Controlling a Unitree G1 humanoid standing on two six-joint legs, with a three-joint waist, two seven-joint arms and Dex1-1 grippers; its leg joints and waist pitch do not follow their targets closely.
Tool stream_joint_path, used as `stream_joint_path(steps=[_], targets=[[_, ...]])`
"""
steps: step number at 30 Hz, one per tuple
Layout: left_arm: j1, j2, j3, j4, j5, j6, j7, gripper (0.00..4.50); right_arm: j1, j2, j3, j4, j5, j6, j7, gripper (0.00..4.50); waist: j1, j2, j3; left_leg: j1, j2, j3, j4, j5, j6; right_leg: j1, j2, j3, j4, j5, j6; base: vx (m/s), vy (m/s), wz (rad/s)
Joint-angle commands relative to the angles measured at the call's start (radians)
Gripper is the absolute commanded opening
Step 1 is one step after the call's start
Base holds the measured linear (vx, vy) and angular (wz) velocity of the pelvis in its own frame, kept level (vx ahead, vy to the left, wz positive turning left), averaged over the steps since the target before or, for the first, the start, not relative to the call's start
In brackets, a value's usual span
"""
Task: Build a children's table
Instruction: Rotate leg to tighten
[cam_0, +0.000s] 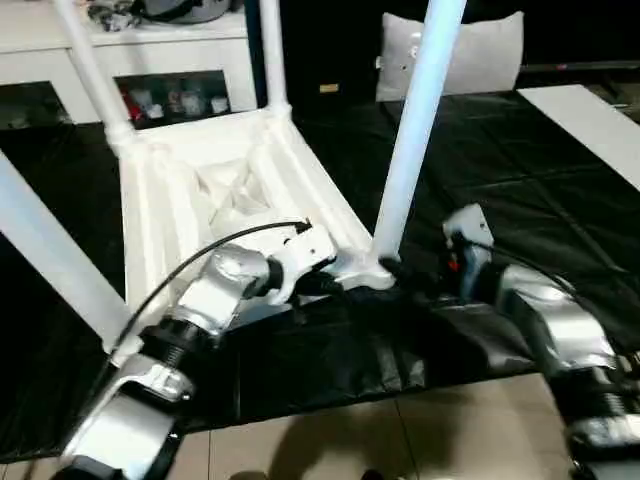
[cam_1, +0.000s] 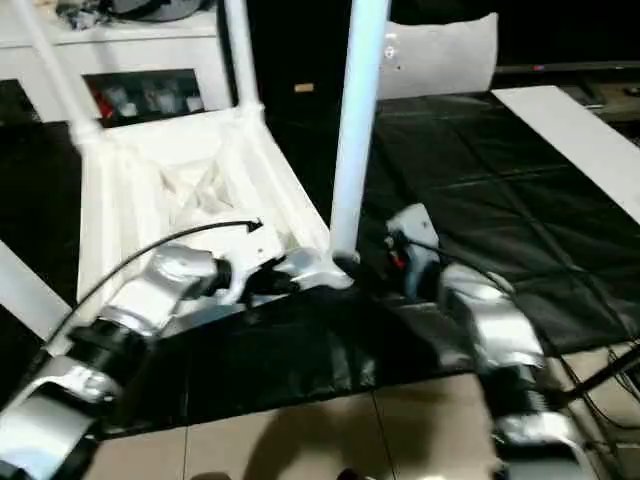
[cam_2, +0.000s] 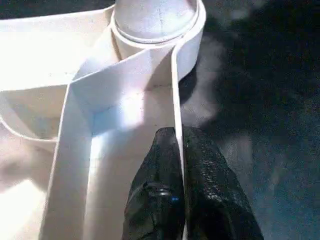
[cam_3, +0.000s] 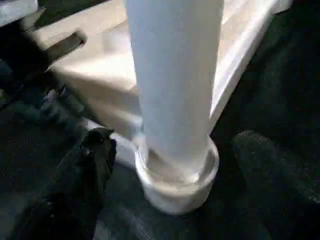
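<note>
— Fingers of the left gripper (cam_2: 181, 190) first: how do they stand?

— Pressed together on a thin white rib of the table top (cam_0: 215, 190), pinching it, one black finger on each side, just below the round corner socket (cam_2: 155, 22).

— And the right gripper (cam_3: 170, 165)?

— Spread wide. One finger (cam_3: 85, 165) stands left of the leg (cam_3: 175, 85), the other at the right of the frame, both apart from it, with the leg's base between them. It holds nothing.

— Where does the table sit?

— Upside down on the black-covered work table (cam_0: 520, 180), in the centre left of the head view, ribbed underside up. Legs stand in the sockets: one tall leg rises at centre from the near corner, two more at the upper left, and another crosses the left edge.

— Anything else?

— A white cabinet (cam_0: 150, 60) along the upper left, a white cushion (cam_0: 460, 50) at the top centre, and tiled floor (cam_0: 400, 440) along the bottom.
</note>
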Motion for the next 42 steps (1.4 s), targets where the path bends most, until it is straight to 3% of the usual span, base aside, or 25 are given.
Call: stream_joint_path(steps=[1,7,8,13,18,24,26,28,29,34,36,37,38,39,41,42], targets=[[0.003,0.024,-0.039,-0.031,0.005,-0.064,-0.077,0.00,0.009,-0.031,0.006,-0.043,0.021,0.014,0.065,4.45,0.004,-0.011,-0.080,-0.010,0.040,0.002,-0.053,0.023,0.129,0.080,-0.096,0.069,-0.061,-0.364,0.100,0.000,0.000,0.00],[-0.035,0.044,-0.038,0.038,0.027,-0.119,-0.074,0.00,0.052,-0.100,0.000,-0.095,0.045,0.042,0.146,4.45,0.017,-0.014,-0.075,-0.005,0.032,0.009,-0.054,-0.033,0.101,0.077,-0.086,0.056,-0.080,-0.445,0.155,0.000,0.000,0.00],[-0.039,0.048,-0.038,0.046,0.028,-0.129,-0.079,0.00,0.062,-0.111,0.001,-0.106,0.049,0.044,0.157,4.45,0.018,-0.019,-0.075,-0.009,0.031,0.009,-0.053,-0.034,0.101,0.079,-0.083,0.054,-0.082,-0.439,0.170,0.000,0.000,0.00],[-0.041,0.068,-0.040,0.054,0.017,-0.188,-0.123,0.00,0.089,-0.125,0.000,-0.139,0.054,0.045,0.175,4.45,0.018,-0.017,-0.076,-0.013,0.021,0.013,-0.051,-0.055,0.096,0.079,-0.072,0.041,-0.090,-0.444,0.224,0.000,0.000,0.00],[-0.016,0.070,-0.039,0.017,-0.012,-0.204,-0.165,0.00,0.096,-0.117,0.009,-0.160,0.060,0.058,0.173,4.45,0.021,-0.015,-0.079,-0.013,0.033,0.008,-0.052,-0.037,0.095,0.079,-0.076,0.043,-0.086,-0.405,0.217,0.000,0.000,0.00],[-0.023,0.060,-0.012,0.076,0.012,-0.264,-0.060,0.00,0.112,-0.113,0.003,-0.200,0.084,0.090,0.169,4.45,0.026,-0.025,-0.079,-0.018,0.036,0.004,-0.051,-0.004,0.101,0.080,-0.083,0.047,-0.076,-0.378,0.206,0.000,0.000,0.00],[-0.015,0.062,0.014,0.067,-0.010,-0.248,-0.060,0.54,0.118,-0.107,-0.006,-0.212,0.091,0.105,0.154,4.50,0.024,-0.024,-0.076,-0.017,0.033,0.008,-0.052,-0.028,0.092,0.080,-0.082,0.042,-0.085,-0.418,0.226,0.000,0.000,0.00],[-0.002,0.060,0.041,0.039,-0.046,-0.217,-0.069,0.54,0.116,-0.093,-0.017,-0.213,0.087,0.108,0.120,4.50,0.017,-0.025,-0.076,-0.018,0.034,0.007,-0.051,-0.037,0.085,0.080,-0.082,0.040,-0.089,-0.429,0.234,0.000,0.000,0.00],[0.048,0.053,0.104,-0.061,-0.137,-0.145,-0.086,0.67,0.126,-0.057,-0.056,-0.243,0.123,0.111,0.071,4.50,0.013,-0.024,-0.079,-0.017,0.037,0.007,-0.053,-0.040,0.077,0.083,-0.090,0.042,-0.087,-0.428,0.231,0.000,0.000,0.00],[0.172,0.007,0.236,-0.274,-0.287,-0.033,0.029,1.00,0.216,-0.018,-0.092,-0.410,0.181,0.174,-0.024,4.50,-0.002,-0.025,-0.071,-0.019,0.045,0.001,-0.058,-0.013,0.086,0.083,-0.093,0.050,-0.084,-0.403,0.186,0.000,0.000,0.00],[0.203,-0.003,0.256,-0.316,-0.302,-0.009,0.072,1.00,0.235,-0.005,-0.095,-0.440,0.178,0.191,-0.059,4.50,-0.010,-0.027,-0.066,-0.020,0.038,0.004,-0.059,-0.023,0.087,0.081,-0.089,0.047,-0.090,-0.426,0.190,0.000,0.000,0.00],[0.260,-0.024,0.289,-0.389,-0.304,0.024,0.154,1.00,0.263,0.005,-0.088,-0.489,0.146,0.250,-0.129,4.50,-0.012,-0.025,-0.063,-0.018,0.035,0.005,-0.060,-0.031,0.091,0.079,-0.085,0.044,-0.096,-0.442,0.199,0.000,0.000,0.00],[0.260,-0.024,0.289,-0.389,-0.304,0.024,0.154,1.00,0.263,0.005,-0.088,-0.489,0.146,0.250,-0.129,4.50,-0.016,-0.024,-0.065,-0.021,0.043,0.001,-0.061,-0.021,0.081,0.085,-0.086,0.047,-0.089,-0.422,0.194,0.000,0.000,0.00],[0.314,-0.055,0.325,-0.474,-0.305,0.078,0.234,1.00,0.292,0.013,-0.076,-0.540,0.128,0.285,-0.168,4.50,-0.023,-0.024,-0.062,-0.019,0.040,0.002,-0.061,-0.031,0.090,0.083,-0.081,0.044,-0.098,-0.431,0.206,0.000,0.000,0.00],[0.392,-0.117,0.386,-0.607,-0.324,0.174,0.352,1.00,0.332,0.049,-0.076,-0.609,0.141,0.306,-0.216,4.50,-0.035,-0.025,-0.063,-0.023,0.051,0.000,-0.063,-0.027,0.088,0.089,-0.088,0.046,-0.095,-0.406,0.198,0.000,0.000,0.00],[0.399,-0.122,0.391,-0.617,-0.326,0.180,0.361,1.00,0.335,0.053,-0.077,-0.614,0.143,0.306,-0.221,4.50,-0.039,-0.024,-0.059,-0.024,0.047,0.000,-0.062,-0.032,0.093,0.085,-0.085,0.045,-0.100,-0.417,0.198,0.000,0.000,0.00]])
